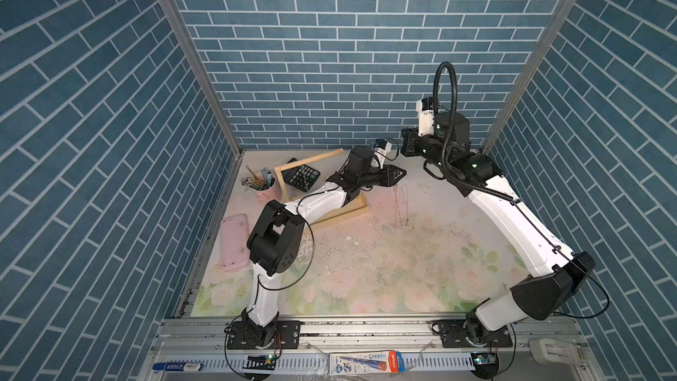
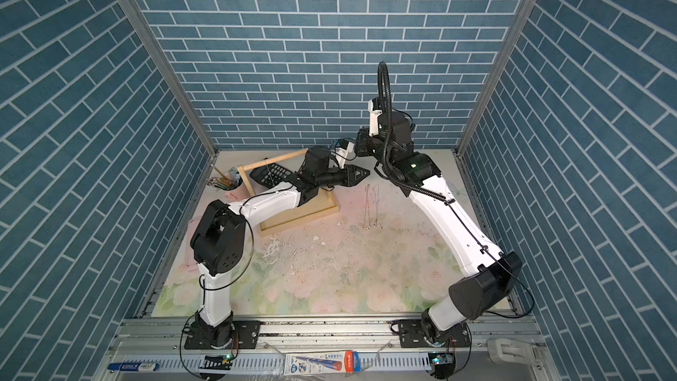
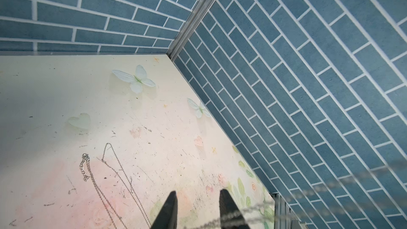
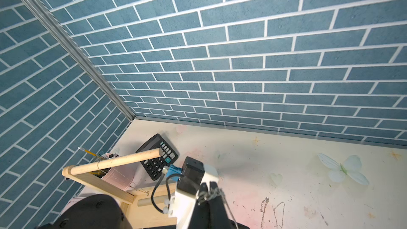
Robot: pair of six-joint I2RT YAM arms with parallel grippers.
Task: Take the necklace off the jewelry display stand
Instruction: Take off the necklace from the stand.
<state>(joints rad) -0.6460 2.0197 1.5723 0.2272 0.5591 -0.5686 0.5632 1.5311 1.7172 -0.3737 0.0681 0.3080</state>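
1. Blue brick-pattern walls box my floral worktop [image 1: 366,269] in both top views; the pale wooden jewelry display stand [image 1: 361,210] sits far left, with loose silver chains [image 1: 398,210] beside it.
2. Left wrist: left hand [image 3: 198,192] is spread apart.
3. Right wrist: right hand [image 4: 210,189] is clamped on a fine silver necklace [image 4: 208,196], apart from the stand's round dowel [image 4: 116,160].

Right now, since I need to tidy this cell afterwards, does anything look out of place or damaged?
Yes. Thin chains lie loose on the floral mat, beside the jewelry display stand. The mat is scuffed, with white flecks near the stand's base. The right gripper pinches a necklace.
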